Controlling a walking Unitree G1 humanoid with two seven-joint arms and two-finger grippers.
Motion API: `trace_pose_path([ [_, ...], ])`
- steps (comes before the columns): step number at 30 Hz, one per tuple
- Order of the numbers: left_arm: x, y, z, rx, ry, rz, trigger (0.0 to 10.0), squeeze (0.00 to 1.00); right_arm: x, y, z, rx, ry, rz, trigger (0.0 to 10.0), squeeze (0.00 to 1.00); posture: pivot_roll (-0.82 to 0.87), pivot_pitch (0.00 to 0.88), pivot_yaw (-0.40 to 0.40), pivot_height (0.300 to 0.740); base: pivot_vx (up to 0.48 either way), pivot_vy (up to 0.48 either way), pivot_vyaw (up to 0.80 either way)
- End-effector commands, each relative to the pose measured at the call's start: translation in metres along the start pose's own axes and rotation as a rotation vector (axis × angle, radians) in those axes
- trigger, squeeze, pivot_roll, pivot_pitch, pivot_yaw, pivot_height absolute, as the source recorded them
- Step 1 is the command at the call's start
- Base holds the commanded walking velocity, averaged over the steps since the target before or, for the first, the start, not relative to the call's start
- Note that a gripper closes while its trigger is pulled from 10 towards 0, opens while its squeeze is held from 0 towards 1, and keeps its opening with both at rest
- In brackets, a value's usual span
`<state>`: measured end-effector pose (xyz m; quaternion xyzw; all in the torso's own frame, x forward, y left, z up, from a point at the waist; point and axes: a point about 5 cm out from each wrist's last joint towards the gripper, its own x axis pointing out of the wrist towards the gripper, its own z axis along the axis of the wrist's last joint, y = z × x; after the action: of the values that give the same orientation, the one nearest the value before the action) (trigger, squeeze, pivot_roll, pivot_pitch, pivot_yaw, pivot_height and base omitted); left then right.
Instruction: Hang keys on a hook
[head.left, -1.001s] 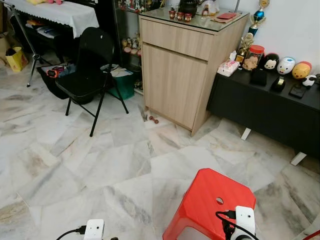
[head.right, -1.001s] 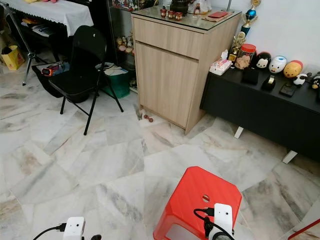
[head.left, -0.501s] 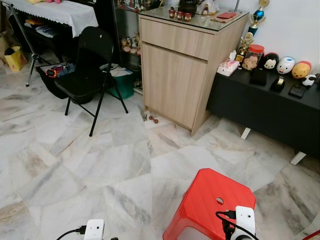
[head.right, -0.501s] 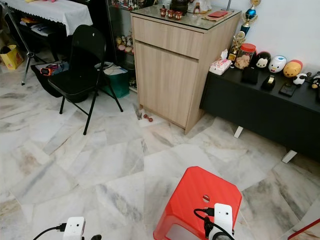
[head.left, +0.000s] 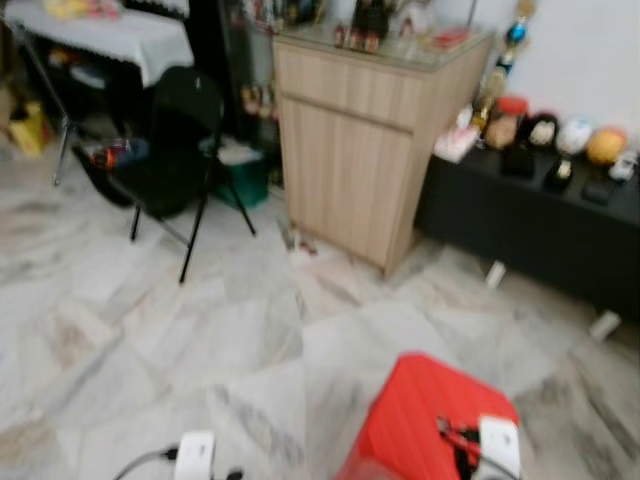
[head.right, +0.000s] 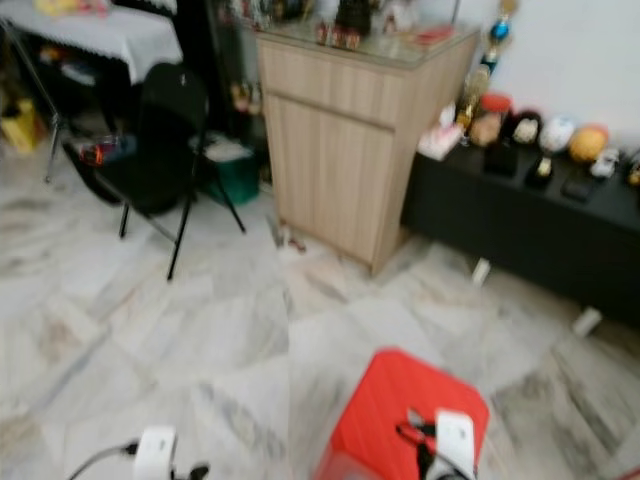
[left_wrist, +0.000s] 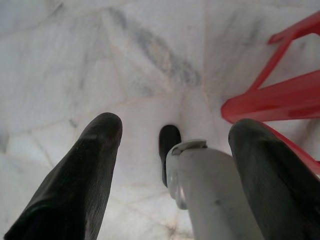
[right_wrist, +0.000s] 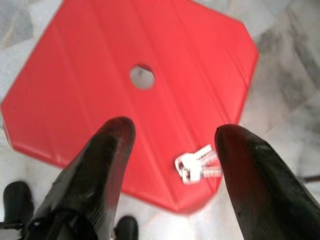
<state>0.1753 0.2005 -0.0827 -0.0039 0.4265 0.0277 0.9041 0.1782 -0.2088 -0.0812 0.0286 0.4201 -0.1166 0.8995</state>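
Two grippers hang low, both spread wide, nothing held. Marble floor (head.left: 200, 330), wooden cabinet (head.left: 365, 150), black folding chair (head.left: 175, 150). Right gripper (right_wrist: 172, 150) is above the red stool (right_wrist: 100, 100); keys (right_wrist: 196, 164) lie on its seat near the edge. Left gripper (left_wrist: 175, 145) is over floor beside it.

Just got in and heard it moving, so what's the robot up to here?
It stands on the marble floor over a red stool. A bunch of keys lies near the stool's edge. The right gripper hangs open above the keys, not touching them. The left gripper is open over bare floor. Nothing is picked up yet.
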Motion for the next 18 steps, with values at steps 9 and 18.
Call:
trace_pose_path([
  [9,-0.0019,0.0056,-0.0052,0.011,0.016,0.013,10.0,0.0,0.0015,0.0073,0.0059,0.014,-0.016,0.015,10.0,0.0,0.08,0.0,-0.053,0.74,0.0,0.0,0.0],
  [18,-0.0023,0.006,-0.0068,0.012,0.021,0.013,10.0,0.0,0.0015,0.0063,0.0066,0.015,-0.02,0.011,10.0,0.0,0.08,0.0,-0.052,0.74,0.0,0.0,0.0],
])
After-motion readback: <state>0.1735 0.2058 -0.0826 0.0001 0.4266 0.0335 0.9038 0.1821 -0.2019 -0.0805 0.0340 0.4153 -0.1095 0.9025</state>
